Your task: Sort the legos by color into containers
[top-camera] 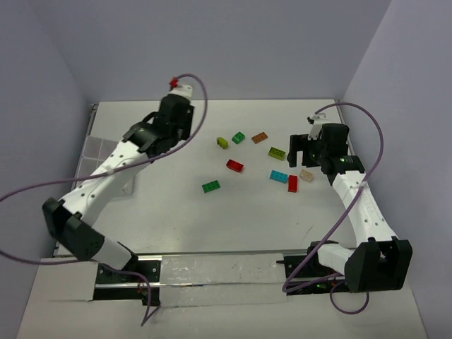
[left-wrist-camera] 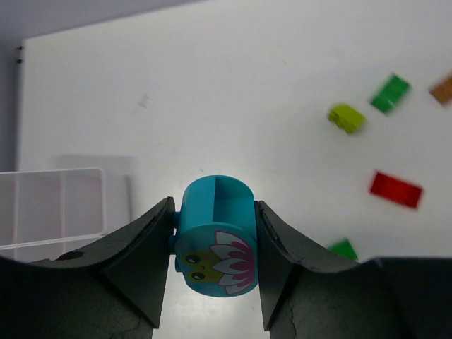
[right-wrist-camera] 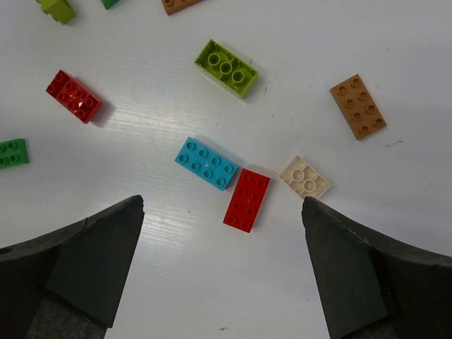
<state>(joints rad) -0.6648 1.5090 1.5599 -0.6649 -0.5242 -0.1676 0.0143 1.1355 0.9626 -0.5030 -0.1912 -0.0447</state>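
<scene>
Teal round lego (left-wrist-camera: pixel 215 236) pinched btwn left fingers (left-wrist-camera: pixel 134 261); loose legos (top-camera: pixel 278 176) mid-table; container (left-wrist-camera: pixel 53 171) left.

the top camera hangs high behind both arm bases, tilted down over the whole white table (top-camera: pixel 176 226) from far off. the left wrist camera peers low and forward past the left gripper (left-wrist-camera: pixel 214 205), toward the back wall. the right wrist camera looks straight down, close, past the right gripper (right-wrist-camera: pixel 222 201). all three catch one red brick (top-camera: pixel 234 165) (left-wrist-camera: pixel 395 189) (right-wrist-camera: pixel 73 96).

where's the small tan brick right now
In the right wrist view the tan brick lies just right of a red brick, with the blue brick beyond that; overhead it is the rightmost brick.
</scene>
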